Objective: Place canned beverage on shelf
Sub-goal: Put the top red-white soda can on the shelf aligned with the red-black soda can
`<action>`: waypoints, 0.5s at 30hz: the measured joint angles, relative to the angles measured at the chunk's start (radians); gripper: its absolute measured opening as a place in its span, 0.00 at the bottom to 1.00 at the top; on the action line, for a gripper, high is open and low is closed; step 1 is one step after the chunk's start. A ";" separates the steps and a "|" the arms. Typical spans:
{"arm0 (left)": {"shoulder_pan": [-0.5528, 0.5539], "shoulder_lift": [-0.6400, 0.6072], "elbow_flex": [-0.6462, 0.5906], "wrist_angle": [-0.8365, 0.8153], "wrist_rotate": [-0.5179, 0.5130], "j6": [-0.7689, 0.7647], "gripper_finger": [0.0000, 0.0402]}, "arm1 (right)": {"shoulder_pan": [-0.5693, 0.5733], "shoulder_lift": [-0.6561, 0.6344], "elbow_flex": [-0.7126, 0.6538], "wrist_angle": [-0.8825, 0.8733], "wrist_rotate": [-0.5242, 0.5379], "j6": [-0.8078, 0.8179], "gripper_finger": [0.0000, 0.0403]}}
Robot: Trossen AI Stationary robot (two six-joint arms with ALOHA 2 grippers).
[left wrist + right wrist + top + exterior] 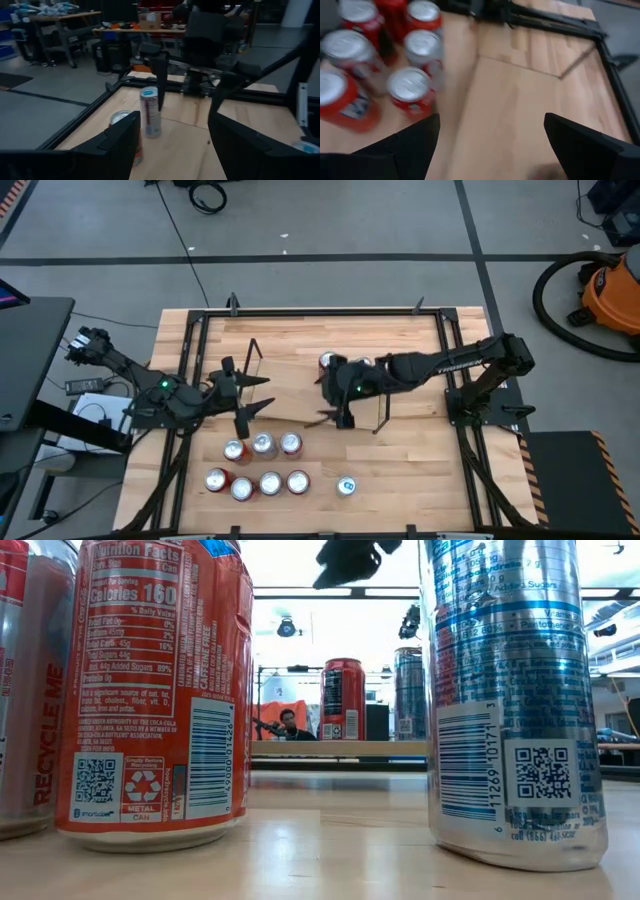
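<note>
The shelf [300, 395] is a light-wood board with black wire ends, lying in the table's middle. A red can [343, 700] and a slim silver can [408, 692] stand upright on it near its far edge; in the left wrist view they are the red can [119, 120] and the slim can [150, 112]. My left gripper [258, 394] hovers open at the shelf's left end, nothing between its fingers [125, 135]. My right gripper [330, 400] hangs open above the shelf's middle, empty [490, 125].
Several red and silver cans [262, 465] stand upright in a cluster near the table's front edge, with one apart [346, 485] to their right. Black rails [300, 311] frame the tabletop. Bare wood lies right of the shelf [420, 440].
</note>
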 joint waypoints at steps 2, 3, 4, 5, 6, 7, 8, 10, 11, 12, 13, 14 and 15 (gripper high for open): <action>0.000 -0.001 0.000 0.001 0.000 0.005 0.61 | 0.034 0.013 -0.001 0.014 0.000 0.003 0.92; 0.003 -0.001 0.000 0.000 0.000 0.005 0.61 | 0.050 0.028 -0.001 0.034 0.000 0.003 0.92; 0.009 -0.001 0.000 0.001 -0.001 0.008 0.61 | 0.066 0.039 0.001 0.071 0.000 0.003 0.92; 0.015 -0.001 0.000 0.001 -0.001 0.008 0.61 | 0.081 0.046 0.001 0.078 0.001 0.003 0.91; 0.020 -0.001 0.000 0.003 -0.001 0.008 0.61 | 0.091 0.061 0.001 0.081 0.001 0.004 0.91; 0.026 -0.001 0.000 0.008 -0.001 0.008 0.61 | 0.099 0.074 0.013 0.096 0.000 0.004 0.91; 0.032 0.000 0.000 0.006 -0.001 0.008 0.61 | 0.108 0.089 0.022 0.098 -0.004 0.005 0.91; 0.038 0.000 0.000 0.006 -0.002 0.006 0.61 | 0.117 0.124 0.061 0.064 -0.018 0.012 0.91; 0.039 0.000 0.000 0.008 -0.002 0.001 0.61 | 0.120 0.144 0.085 0.046 -0.022 0.012 0.91; 0.039 0.000 0.000 0.008 -0.002 -0.010 0.61 | 0.125 0.159 0.112 0.028 -0.020 0.007 0.91; 0.038 0.001 0.000 0.009 0.001 -0.027 0.61 | 0.132 0.170 0.140 -0.012 -0.012 -0.003 0.91; 0.034 0.005 0.000 0.010 0.015 -0.043 0.61 | 0.138 0.180 0.169 -0.065 0.010 -0.009 0.91; 0.031 0.008 0.000 0.008 0.036 -0.051 0.61 | 0.144 0.187 0.200 -0.104 0.037 -0.012 0.91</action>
